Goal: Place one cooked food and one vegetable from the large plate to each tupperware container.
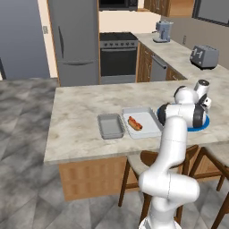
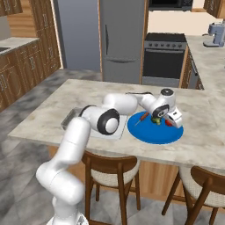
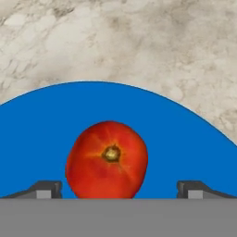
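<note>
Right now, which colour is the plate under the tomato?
Bright blue; the plate shows best in the hand view, beneath the red tomato.

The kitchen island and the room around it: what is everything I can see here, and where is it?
Tomato: one, red, on the plate, between the open jaws.
Green vegetable: one, dark green, on the plate.
Sausage: one, reddish, on the plate.
Hot dog: one, tan bun, in the whitish tray.
Whitish tray: one, mid-island.
Grey tray: one, beside the whitish tray.
Plate: one, blue, on the island.
Toaster: one, grey, side counter.
Oven: one, dark, back wall.
Fridge: one, grey.
Gripper: one, over the plate.
</note>
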Tool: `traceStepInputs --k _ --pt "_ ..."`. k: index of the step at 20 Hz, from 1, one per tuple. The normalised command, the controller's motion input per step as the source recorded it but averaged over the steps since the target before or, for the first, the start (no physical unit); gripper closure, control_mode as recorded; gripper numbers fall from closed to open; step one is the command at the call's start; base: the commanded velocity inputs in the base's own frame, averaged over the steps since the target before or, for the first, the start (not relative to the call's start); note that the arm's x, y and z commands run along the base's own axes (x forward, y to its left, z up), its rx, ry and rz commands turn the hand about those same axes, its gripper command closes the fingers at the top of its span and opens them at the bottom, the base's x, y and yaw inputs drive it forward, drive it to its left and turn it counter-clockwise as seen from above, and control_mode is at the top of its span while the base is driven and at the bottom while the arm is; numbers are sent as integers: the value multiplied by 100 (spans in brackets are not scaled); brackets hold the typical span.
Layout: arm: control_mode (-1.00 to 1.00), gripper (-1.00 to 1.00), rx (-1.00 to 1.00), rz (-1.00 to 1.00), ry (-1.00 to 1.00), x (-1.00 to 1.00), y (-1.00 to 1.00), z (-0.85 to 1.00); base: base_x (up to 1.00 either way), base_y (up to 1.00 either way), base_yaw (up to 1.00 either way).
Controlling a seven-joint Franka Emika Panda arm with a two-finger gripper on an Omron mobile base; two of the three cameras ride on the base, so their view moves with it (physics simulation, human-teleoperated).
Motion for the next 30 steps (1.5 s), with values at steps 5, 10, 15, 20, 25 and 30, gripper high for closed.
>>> traceStepInputs --k 5,10,15,20,25,30 --pt "-100 100 0 4 -1 11 3 -20 0 0 0" --pt "-100 100 0 5 0 27 16 -54 0 0 0" --pt "-100 100 0 2 5 -39 2 0 0 0 0" --pt "-100 100 0 1 -4 -83 43 44 0 0 0" --pt "-100 100 -5 6 -18 -94 100 55 0 0 0" --pt "-100 100 -5 13 -3 -68 100 23 0 0 0"
